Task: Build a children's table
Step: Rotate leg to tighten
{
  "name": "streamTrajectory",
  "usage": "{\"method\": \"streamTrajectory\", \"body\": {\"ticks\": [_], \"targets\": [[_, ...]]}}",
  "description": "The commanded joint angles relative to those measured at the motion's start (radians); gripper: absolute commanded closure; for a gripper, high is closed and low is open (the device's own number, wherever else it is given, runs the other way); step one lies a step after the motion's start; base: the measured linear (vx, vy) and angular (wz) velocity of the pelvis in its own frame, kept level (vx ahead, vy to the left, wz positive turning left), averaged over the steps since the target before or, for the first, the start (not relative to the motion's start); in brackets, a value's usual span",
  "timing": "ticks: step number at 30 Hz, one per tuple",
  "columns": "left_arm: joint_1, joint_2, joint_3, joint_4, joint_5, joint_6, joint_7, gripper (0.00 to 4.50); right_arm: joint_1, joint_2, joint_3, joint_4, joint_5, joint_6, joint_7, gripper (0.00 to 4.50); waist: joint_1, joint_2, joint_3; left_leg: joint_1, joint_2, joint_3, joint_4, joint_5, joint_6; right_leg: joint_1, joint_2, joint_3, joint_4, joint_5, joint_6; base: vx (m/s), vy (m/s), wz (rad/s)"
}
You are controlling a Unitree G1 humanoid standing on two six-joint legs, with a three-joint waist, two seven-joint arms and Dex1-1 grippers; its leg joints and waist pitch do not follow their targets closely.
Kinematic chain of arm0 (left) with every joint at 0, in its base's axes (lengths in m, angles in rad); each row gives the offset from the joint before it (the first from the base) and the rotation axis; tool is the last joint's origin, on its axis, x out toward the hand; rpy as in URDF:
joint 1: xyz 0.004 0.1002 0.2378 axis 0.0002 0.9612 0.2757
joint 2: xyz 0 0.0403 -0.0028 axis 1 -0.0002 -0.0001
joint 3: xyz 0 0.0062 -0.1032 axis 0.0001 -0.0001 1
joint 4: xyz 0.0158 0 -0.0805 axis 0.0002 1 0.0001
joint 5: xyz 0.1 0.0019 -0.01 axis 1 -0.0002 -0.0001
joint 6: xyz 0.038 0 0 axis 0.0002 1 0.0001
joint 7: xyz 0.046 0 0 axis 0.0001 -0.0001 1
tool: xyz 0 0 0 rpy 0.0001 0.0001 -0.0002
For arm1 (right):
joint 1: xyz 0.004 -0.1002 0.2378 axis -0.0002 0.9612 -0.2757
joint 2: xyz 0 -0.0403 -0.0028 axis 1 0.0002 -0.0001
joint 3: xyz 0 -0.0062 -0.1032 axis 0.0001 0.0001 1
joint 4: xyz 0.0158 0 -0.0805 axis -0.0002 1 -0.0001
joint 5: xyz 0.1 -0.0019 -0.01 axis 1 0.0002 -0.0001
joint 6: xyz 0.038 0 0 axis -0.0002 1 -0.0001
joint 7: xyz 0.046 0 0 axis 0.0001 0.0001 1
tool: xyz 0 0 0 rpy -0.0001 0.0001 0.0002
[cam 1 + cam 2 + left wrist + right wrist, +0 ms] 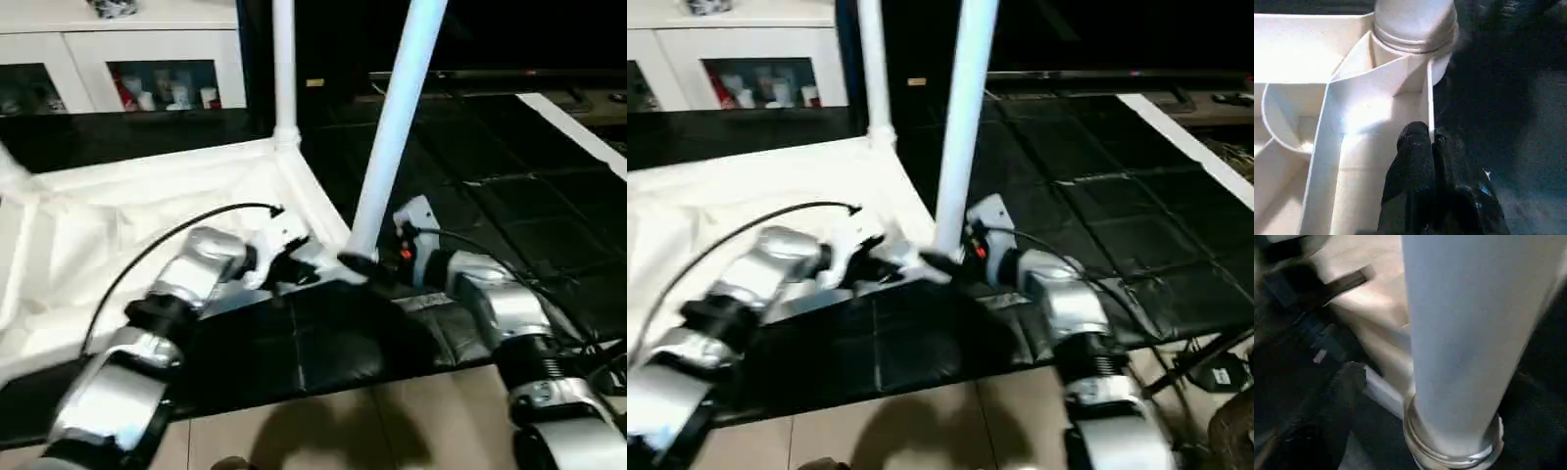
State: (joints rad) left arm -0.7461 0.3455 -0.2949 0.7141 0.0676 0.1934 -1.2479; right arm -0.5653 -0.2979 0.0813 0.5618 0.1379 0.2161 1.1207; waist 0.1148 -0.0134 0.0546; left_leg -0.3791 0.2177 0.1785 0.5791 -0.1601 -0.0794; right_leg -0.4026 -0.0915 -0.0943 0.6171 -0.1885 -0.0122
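Left gripper point(1432, 147) pinching children's table point(147, 211) frame

Both eye views look forward and down from the head. Each wrist view sits close on one leg point(397, 127) at the children's table point(118, 225) corner.

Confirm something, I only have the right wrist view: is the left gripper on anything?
Observer: Yes. The left gripper is shut on the thin frame wall of the children's table, beside the base of the near leg.
Operator: Any other leg standing?
Observer: Two, the far leg, upright at the far corner, and one at the far left corner, its foot just in view.
Operator: Is mine straight?
Observer: No. In the head views the near leg looks tilted, with its top toward the robot's right.
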Motion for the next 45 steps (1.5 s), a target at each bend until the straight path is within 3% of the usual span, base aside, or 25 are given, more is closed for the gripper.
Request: {"method": "streamTrajectory", "body": {"ticks": [1,5,10,12,23,27,28,32,35,39,42,44,45], "targets": [[-0.002,0.013,-0.037,-0.056,-0.023,-0.035,-0.125,4.50,0.004,-0.025,0.022,-0.022,0.016,-0.018,0.093,0.05,0.007,0.003,-0.078,0.020,0.021,0.004,-0.050,-0.137,0.075,0.059,-0.056,0.050,-0.052,-0.005,-0.271,0.000,0.000,0.00],[0.006,0.047,-0.076,-0.079,-0.023,-0.067,-0.224,4.50,-0.015,-0.072,0.047,-0.007,0.030,-0.029,0.230,0.05,0.025,0.005,-0.075,0.023,0.025,0.003,-0.053,-0.177,0.058,0.051,-0.058,0.050,-0.055,-0.058,-0.270,0.000,0.000,0.00],[0.013,0.067,-0.112,-0.093,-0.016,-0.089,-0.291,4.50,-0.043,-0.095,0.082,0.024,0.038,-0.017,0.344,0.05,0.030,0.003,-0.071,0.023,0.025,0.001,-0.057,-0.239,0.025,0.049,-0.061,0.051,-0.062,-0.150,-0.249,0.000,0.000,0.00],[0.015,0.070,-0.116,-0.100,-0.018,-0.088,-0.303,4.50,-0.049,-0.098,0.090,0.033,0.041,-0.018,0.370,0.21,0.031,-0.003,-0.070,0.022,0.025,0.001,-0.057,-0.244,0.021,0.049,-0.063,0.052,-0.064,-0.179,-0.241,0.000,0.000,0.00],[0.020,0.074,-0.121,-0.102,-0.018,-0.105,-0.305,4.50,-0.073,-0.098,0.120,0.076,0.055,-0.007,0.472,1.16,0.033,-0.005,-0.074,0.017,0.024,0.000,-0.052,-0.190,0.039,0.050,-0.060,0.050,-0.056,-0.137,-0.244,0.000,0.000,0.00],[0.021,0.074,-0.117,-0.098,-0.015,-0.108,-0.293,4.50,-0.071,-0.094,0.118,0.077,0.059,-0.011,0.482,1.46,0.033,-0.005,-0.074,0.017,0.023,0.000,-0.053,-0.201,0.034,0.050,-0.061,0.050,-0.059,-0.161,-0.240,0.000,0.000,0.00],[0.021,0.073,-0.116,-0.097,-0.015,-0.109,-0.290,4.50,-0.070,-0.093,0.117,0.077,0.060,-0.012,0.484,1.60,0.033,-0.009,-0.074,0.017,0.023,0.001,-0.052,-0.201,0.034,0.050,-0.061,0.050,-0.059,-0.162,-0.239,0.000,0.000,0.00],[0.019,0.071,-0.112,-0.086,-0.012,-0.118,-0.275,4.50,-0.068,-0.088,0.119,0.080,0.065,-0.014,0.488,1.83,0.034,-0.001,-0.075,0.017,0.024,-0.001,-0.052,-0.194,0.034,0.049,-0.061,0.050,-0.057,-0.153,-0.241,0.000,0.000,0.00],[0.018,0.068,-0.109,-0.077,-0.010,-0.123,-0.266,4.50,-0.065,-0.085,0.120,0.077,0.070,-0.014,0.485,2.08,0.035,-0.004,-0.075,0.017,0.023,0.000,-0.052,-0.199,0.033,0.050,-0.060,0.050,-0.058,-0.146,-0.243,0.000,0.000,0.00],[0.014,0.046,-0.084,-0.070,-0.018,-0.086,-0.208,4.50,-0.047,-0.074,0.103,0.058,0.086,0.006,0.451,2.30,0.039,-0.003,-0.073,0.019,0.024,0.000,-0.052,-0.211,0.026,0.050,-0.062,0.050,-0.060,-0.163,-0.241,0.000,0.000,0.00],[-0.004,-0.034,-0.010,-0.062,-0.033,0.041,-0.003,4.50,0.006,-0.019,0.062,-0.009,0.067,0.047,0.232,2.36,0.039,-0.007,-0.070,0.021,0.023,0.000,-0.054,-0.223,0.015,0.047,-0.063,0.052,-0.064,-0.202,-0.223,0.000,0.000,0.00],[-0.007,-0.051,0.005,-0.062,-0.037,0.067,0.037,4.50,0.012,0.004,0.048,-0.013,0.059,0.050,0.161,2.39,0.032,-0.009,-0.069,0.015,0.020,-0.005,-0.058,-0.230,-0.001,0.052,-0.065,0.049,-0.068,-0.258,-0.201,0.000,0.000,0.00],[-0.017,-0.090,0.034,-0.061,-0.047,0.113,0.114,4.50,0.006,0.057,0.018,-0.004,0.046,0.069,0.017,2.41,0.028,-0.008,-0.070,0.017,0.019,-0.005,-0.058,-0.235,-0.006,0.049,-0.065,0.050,-0.071,-0.276,-0.189,0.000,0.000,0.00]]}}
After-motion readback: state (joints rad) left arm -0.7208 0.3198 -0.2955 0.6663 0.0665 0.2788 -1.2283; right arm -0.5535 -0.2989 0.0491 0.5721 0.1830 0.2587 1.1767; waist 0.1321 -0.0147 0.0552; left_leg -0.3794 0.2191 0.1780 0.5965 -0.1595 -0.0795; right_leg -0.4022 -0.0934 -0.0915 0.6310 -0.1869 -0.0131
